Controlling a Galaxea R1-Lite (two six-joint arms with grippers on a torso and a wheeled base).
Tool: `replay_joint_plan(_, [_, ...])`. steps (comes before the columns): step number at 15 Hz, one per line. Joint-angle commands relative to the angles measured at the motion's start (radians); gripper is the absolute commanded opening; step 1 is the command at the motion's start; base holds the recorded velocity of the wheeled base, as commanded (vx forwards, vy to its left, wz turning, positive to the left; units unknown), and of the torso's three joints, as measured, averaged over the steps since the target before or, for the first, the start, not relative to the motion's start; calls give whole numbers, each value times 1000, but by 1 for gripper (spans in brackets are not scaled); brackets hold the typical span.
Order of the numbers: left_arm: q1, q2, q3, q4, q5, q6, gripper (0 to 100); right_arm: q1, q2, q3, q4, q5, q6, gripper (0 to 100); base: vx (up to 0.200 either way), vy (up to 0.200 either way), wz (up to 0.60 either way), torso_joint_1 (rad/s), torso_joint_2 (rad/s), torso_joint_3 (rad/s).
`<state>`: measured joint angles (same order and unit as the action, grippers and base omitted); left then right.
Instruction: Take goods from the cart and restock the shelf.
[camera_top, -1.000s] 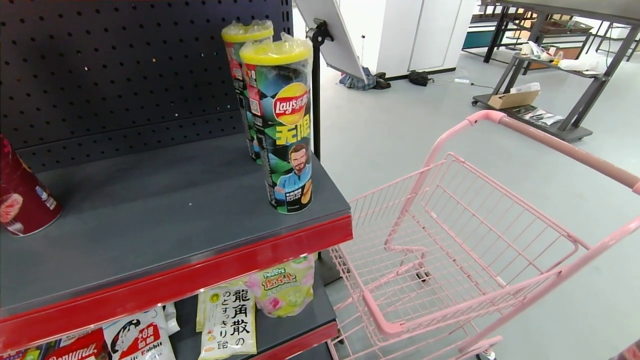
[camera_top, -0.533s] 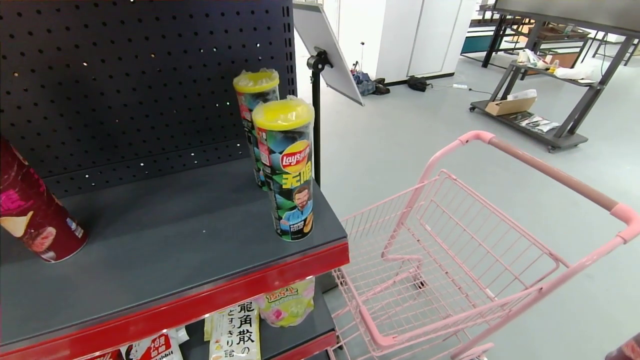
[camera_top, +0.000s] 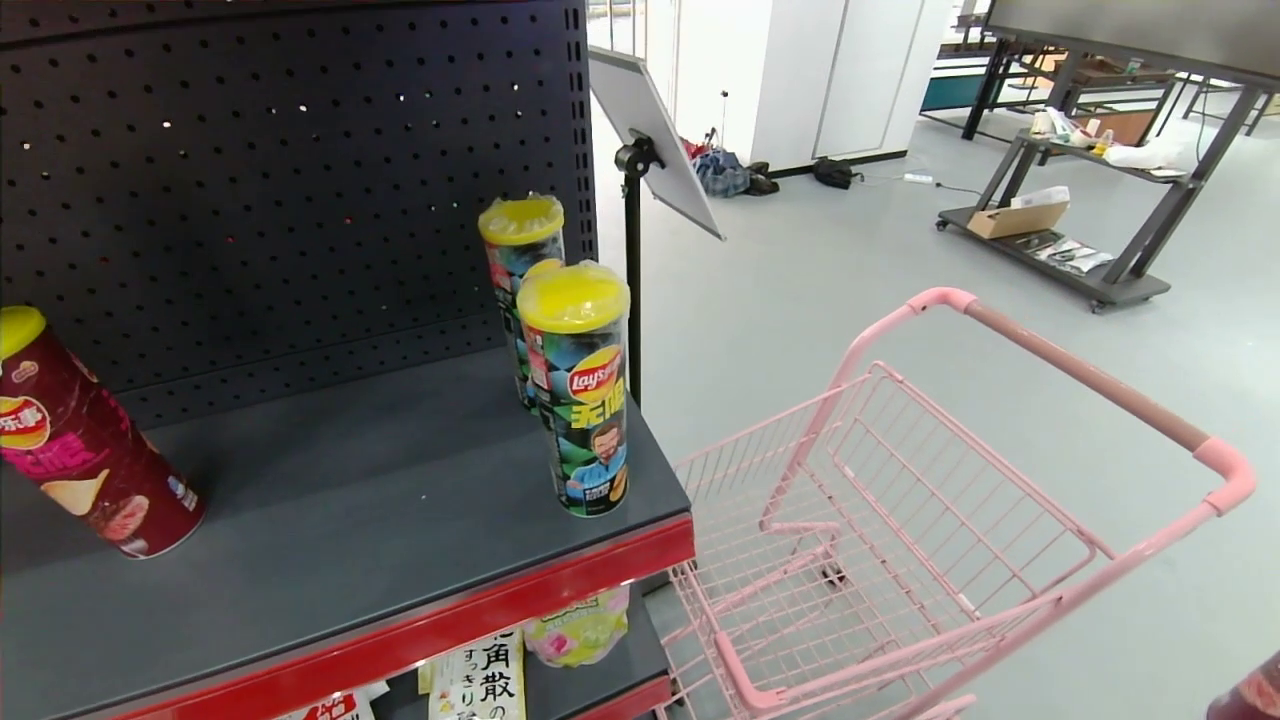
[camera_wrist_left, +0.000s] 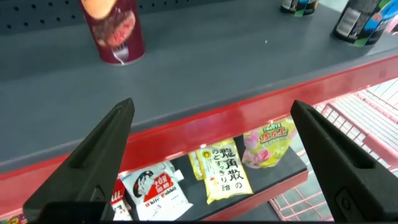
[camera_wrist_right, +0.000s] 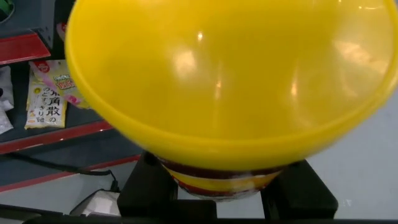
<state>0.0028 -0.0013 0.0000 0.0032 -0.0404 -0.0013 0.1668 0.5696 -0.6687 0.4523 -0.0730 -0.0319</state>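
Left gripper (camera_wrist_left: 211, 106): jaws spread wide, before the shelf (camera_wrist_left: 217, 59) edge. Right gripper (camera_wrist_right: 224, 190): jaws clamped on a yellow-lidded can (camera_wrist_right: 230, 74). Pink cart (camera_top: 1090, 380) stands beside the shelf.

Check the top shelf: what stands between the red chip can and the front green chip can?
Nothing: the head view shows bare grey shelf board between the red chip can and the front green chip can.

Grey shelf (camera_top: 330, 520) with red edge: front green can (camera_top: 585, 410), rear green can (camera_top: 518, 250) at right end, red can (camera_top: 95, 450) at left.
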Motion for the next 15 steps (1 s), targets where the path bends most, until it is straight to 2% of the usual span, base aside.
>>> replay_joint_plan(1, [0, 1, 0, 0, 1, -2, 100, 0, 13, -2, 2, -2, -10, 0, 0, 0, 0, 154, -373, -217])
replay_joint_plan(2, [0, 1, 0, 0, 1, -2, 100, -4, 12, 3, 2, -5, -22, 0, 0, 0, 0, 76, -193, -85])
replay_joint_plan(10, [0, 1, 0, 0, -1, -2, 100, -6, 3, 21, 0, -5, -36, 0, 0, 0, 600, 12, -10, -9])
replay_joint_plan(12, [0, 1, 0, 0, 1, -2, 100, -7, -23, 34, 2, -5, -42, 0, 0, 0, 0, 0, 0, 0])
replay_joint_plan(15, [0, 1, 0, 0, -1, 3, 100, 0, -197, 135, -49, 5, -31, 0, 0, 0, 0, 0, 0, 0])
